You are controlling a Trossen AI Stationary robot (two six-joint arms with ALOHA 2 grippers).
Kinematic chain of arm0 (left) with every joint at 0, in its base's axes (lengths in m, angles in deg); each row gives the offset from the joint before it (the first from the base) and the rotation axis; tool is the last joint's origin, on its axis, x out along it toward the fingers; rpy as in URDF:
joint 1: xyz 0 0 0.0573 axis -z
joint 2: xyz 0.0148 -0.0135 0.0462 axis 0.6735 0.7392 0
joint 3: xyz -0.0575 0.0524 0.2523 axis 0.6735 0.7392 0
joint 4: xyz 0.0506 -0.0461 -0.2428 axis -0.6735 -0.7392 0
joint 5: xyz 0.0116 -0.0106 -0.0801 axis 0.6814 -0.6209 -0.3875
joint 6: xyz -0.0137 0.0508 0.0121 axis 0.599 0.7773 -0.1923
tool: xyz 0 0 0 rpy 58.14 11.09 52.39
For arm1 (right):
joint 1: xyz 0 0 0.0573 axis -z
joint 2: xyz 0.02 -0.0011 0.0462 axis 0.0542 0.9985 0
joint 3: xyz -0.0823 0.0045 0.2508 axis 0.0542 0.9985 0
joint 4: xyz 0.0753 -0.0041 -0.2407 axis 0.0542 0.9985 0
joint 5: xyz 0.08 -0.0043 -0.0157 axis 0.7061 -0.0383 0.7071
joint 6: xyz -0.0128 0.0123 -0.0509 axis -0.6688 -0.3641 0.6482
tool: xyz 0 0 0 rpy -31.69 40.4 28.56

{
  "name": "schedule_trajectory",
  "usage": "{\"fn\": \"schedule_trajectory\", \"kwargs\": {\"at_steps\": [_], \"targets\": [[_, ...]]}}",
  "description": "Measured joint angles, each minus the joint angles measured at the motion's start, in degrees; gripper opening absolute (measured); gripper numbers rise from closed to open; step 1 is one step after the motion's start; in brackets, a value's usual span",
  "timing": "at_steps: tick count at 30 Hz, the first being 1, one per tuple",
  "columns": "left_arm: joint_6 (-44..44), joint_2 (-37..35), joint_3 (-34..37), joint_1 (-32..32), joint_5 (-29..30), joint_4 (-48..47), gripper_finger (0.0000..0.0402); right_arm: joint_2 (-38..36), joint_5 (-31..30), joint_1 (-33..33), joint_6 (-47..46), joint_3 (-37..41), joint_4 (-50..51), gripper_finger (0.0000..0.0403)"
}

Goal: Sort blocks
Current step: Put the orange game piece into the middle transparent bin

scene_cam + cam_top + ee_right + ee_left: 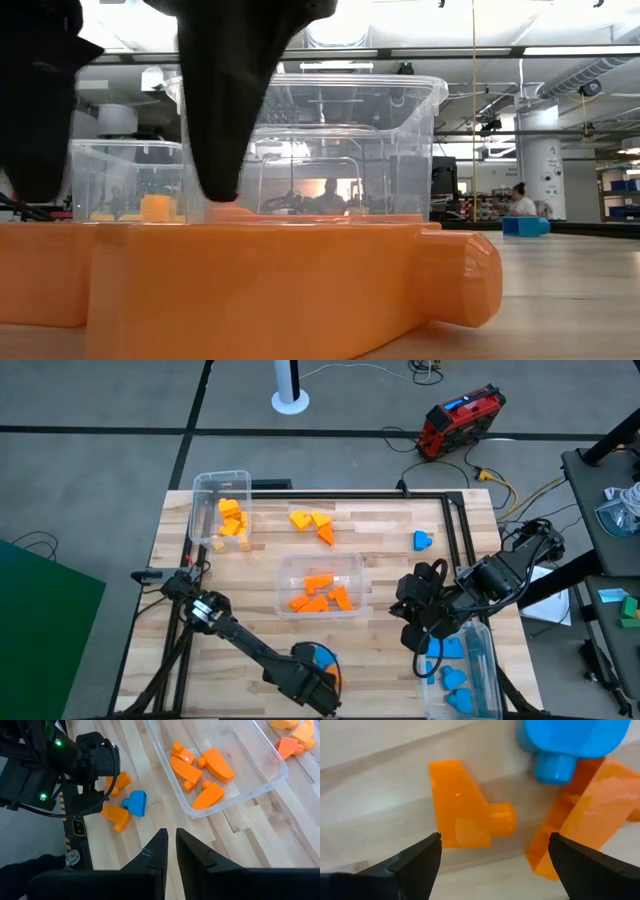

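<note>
— Left gripper [492,855]?
— Hung spread wide over a small orange plastic wedge block with a round peg [465,807], fingers either side, not touching; probably lined up for a grab.
— Nearby?
— Blue rounded plastic block [136,802] and another orange wedge [115,816], clustered at the table's near edge.
— Right gripper [171,851]?
— Waited over bare wood near the clear plastic bin of orange wedges [272,777], fingers nearly together, holding nothing.
</note>
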Motion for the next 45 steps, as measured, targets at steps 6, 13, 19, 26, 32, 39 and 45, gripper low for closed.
{"fn": "schedule_trajectory", "kwargs": {"at_steps": [6,13,19,26,32,39,45], "targets": [[-0.7,-0.1,0.7,-0.3,-0.5,-1.2,0.0338,0.0,0.0,0.0,0.3,0.0,0.0,0.0028],[-0.6,-0.1,0.7,-0.5,-0.5,-2.4,0.0338,0.0,0.0,0.0,0.5,0.0,0.0,0.0028],[-0.5,-0.1,1.3,-0.6,0.2,-2.4,0.0338,0.0,0.0,0.0,0.7,0.0,0.0,0.0028],[-1.0,-0.1,5.1,-0.6,0.0,3.4,0.0338,0.0,0.0,0.0,0.7,0.0,0.0,0.0028],[-1.5,-0.1,7.2,-0.6,0.2,4.0,0.0338,0.0,0.0,0.0,0.9,0.0,0.0,0.0028],[-1.5,-0.1,8.1,-0.6,0.5,4.1,0.0337,0.0,0.0,0.0,1.1,0.0,0.0,0.0028],[-1.5,-0.1,8.1,-0.6,0.6,3.9,0.0301,0.0,0.0,0.0,1.4,0.0,0.0,0.0028]]}}
